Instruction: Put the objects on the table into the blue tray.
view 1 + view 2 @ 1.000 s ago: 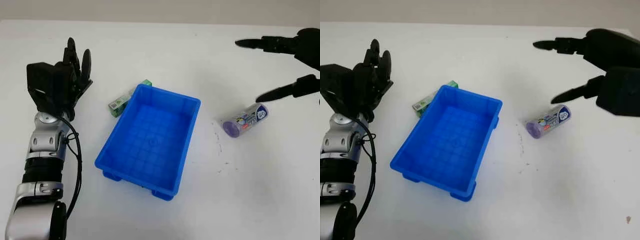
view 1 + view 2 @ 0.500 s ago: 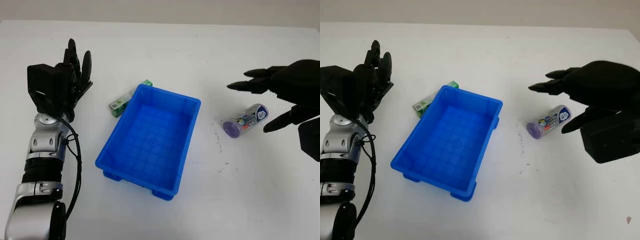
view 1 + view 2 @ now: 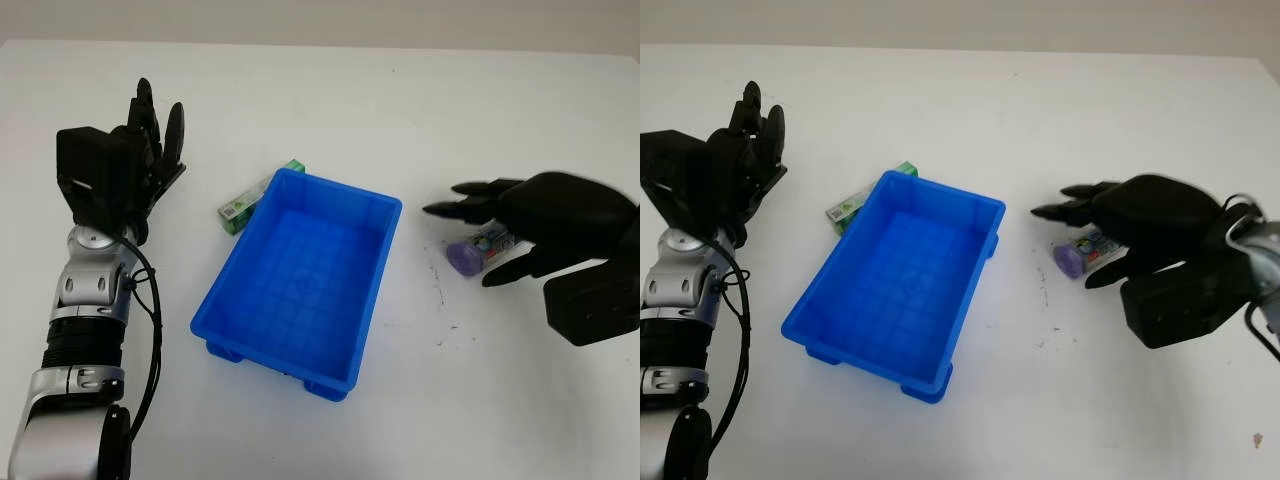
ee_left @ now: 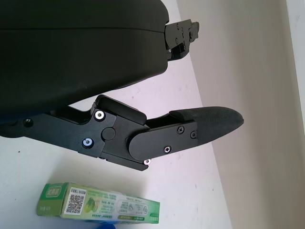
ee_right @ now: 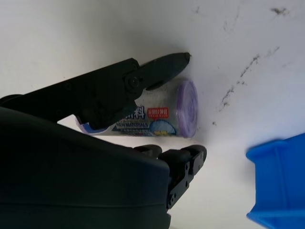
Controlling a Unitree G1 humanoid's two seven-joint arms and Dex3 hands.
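Right hand (image 3: 540, 225) is over the purple canister (image 5: 157, 113), which lies on its side on the counter (image 3: 420, 90) just right of the blue tray (image 3: 300, 280); fingers (image 5: 119, 90) bracket it, uncurled, no grip yet. Green box (image 3: 245, 205) sits against the tray's far-left corner. Left hand (image 3: 130, 160) open, raised at far left.
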